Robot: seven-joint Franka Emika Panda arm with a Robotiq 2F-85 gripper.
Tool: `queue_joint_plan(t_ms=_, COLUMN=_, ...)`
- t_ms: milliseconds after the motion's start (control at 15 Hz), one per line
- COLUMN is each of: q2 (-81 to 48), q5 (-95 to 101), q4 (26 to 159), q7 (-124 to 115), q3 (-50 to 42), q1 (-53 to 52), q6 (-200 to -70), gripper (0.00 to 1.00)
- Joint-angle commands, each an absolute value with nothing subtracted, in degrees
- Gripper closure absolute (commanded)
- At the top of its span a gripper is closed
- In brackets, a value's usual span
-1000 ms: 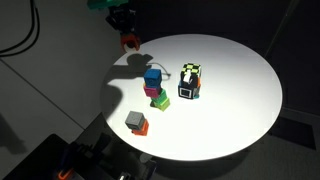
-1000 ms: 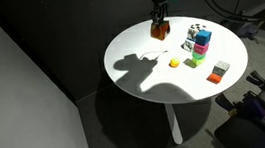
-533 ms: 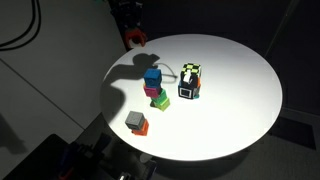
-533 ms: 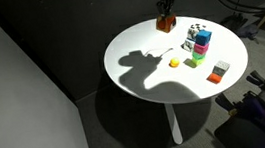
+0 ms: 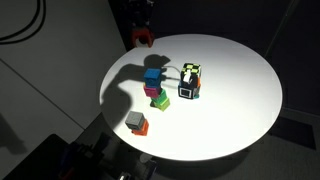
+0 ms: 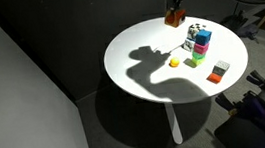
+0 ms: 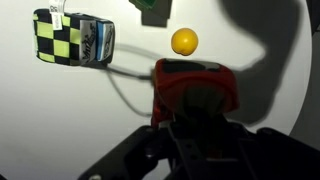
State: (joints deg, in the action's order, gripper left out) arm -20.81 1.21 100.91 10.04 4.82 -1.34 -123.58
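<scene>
Gripper (image 5: 141, 32) pinches red block (image 5: 141, 39) from above — held clear of table (image 5: 230, 110) (yellow ball (image 7: 184, 41) just beyond), side grip keeps it level.

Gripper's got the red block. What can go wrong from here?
The gripper holds the red block high over the table; a slip might send it off the edge. The yellow ball lies below it, so lowering here may knock it rolling. The block stack nearby could topple if swept.
</scene>
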Motion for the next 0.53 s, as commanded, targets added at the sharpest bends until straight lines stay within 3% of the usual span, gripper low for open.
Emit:
queue_joint_plan(t_ms=0, q2=-18.6, q5=-0.3, q4=102.9, q7=11.0, q3=3.8, q1=0.1, q6=-124.5, gripper=0.91)
queue_joint_plan(t_ms=467, q2=-19.8, q5=-1.0, q4=102.9, q7=10.5, q3=1.8, q1=2.0, q6=-129.1, gripper=0.91)
